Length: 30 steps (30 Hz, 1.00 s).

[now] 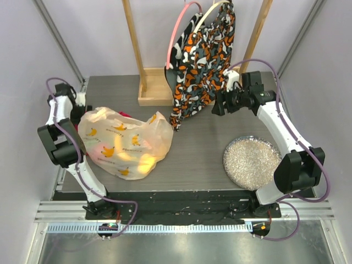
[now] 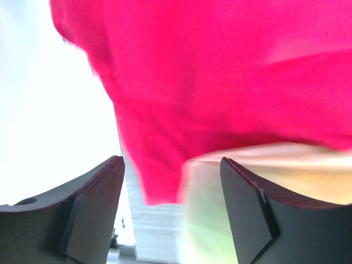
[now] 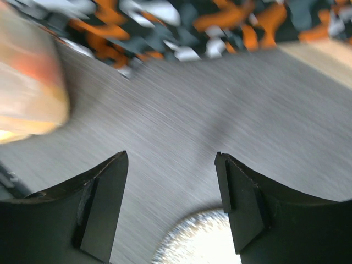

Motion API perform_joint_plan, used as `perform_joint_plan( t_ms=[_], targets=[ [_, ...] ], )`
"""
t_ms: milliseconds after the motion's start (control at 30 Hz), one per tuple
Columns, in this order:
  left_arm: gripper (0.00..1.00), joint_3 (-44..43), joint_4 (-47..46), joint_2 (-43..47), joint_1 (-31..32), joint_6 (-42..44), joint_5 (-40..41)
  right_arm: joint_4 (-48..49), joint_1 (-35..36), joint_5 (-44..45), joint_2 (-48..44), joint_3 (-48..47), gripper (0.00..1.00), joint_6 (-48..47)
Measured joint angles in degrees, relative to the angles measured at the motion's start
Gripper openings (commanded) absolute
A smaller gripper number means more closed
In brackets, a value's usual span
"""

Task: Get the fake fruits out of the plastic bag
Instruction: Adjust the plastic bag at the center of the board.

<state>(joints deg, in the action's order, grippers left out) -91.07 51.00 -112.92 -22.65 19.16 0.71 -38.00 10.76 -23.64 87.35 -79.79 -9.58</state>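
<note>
The plastic bag [image 1: 124,142], cream with small banana prints, lies bulging on the left half of the table. The fake fruits show only as blurred yellow [image 1: 144,162] and reddish patches through its film. My left gripper [image 1: 82,107] is at the bag's back left corner. In the left wrist view it [image 2: 171,160] stands open, with a red cloth [image 2: 220,82] and the bag's skin [image 2: 286,170] close ahead and nothing pinched. My right gripper [image 1: 215,107] hovers open over bare table at the right. Its wrist view shows that gripper [image 3: 171,155] empty, with the bag [image 3: 27,93] far left.
A glittery silver plate [image 1: 252,161] lies at front right, and its edge [image 3: 198,245] shows under my right fingers. A patterned orange, black and white cloth [image 1: 201,60] hangs from a wooden stand [image 1: 154,91] at the back. The red cloth [image 1: 122,114] peeks out behind the bag.
</note>
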Motion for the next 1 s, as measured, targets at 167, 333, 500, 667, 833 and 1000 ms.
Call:
perform_joint_plan(
  t_ms=[167,333,500,667,833,1000],
  targets=[
    [0.83,-5.0,5.7,6.4,2.2,-2.8,-11.5,1.0,2.2,-7.8,-0.1,-6.3,0.76,5.2],
    [0.87,-4.5,9.6,20.8,3.2,-4.7,-16.7,2.5,9.9,-12.3,-0.3,-10.5,0.78,7.1],
    [0.90,-5.4,14.9,34.1,1.9,-0.1,-23.0,2.3,19.3,-14.3,0.8,-12.8,0.78,3.3],
    [0.91,-5.6,22.2,40.8,1.7,8.9,-26.3,2.0,24.1,-15.1,4.2,-13.3,0.79,-0.8],
    [0.91,-4.5,24.4,43.4,1.6,17.6,-27.6,0.6,27.3,-13.1,7.7,-13.3,0.79,-5.3],
    [0.90,-2.5,26.1,44.3,1.6,22.8,-29.5,1.4,30.1,-8.8,10.3,-13.3,0.77,-7.3]
  ],
)
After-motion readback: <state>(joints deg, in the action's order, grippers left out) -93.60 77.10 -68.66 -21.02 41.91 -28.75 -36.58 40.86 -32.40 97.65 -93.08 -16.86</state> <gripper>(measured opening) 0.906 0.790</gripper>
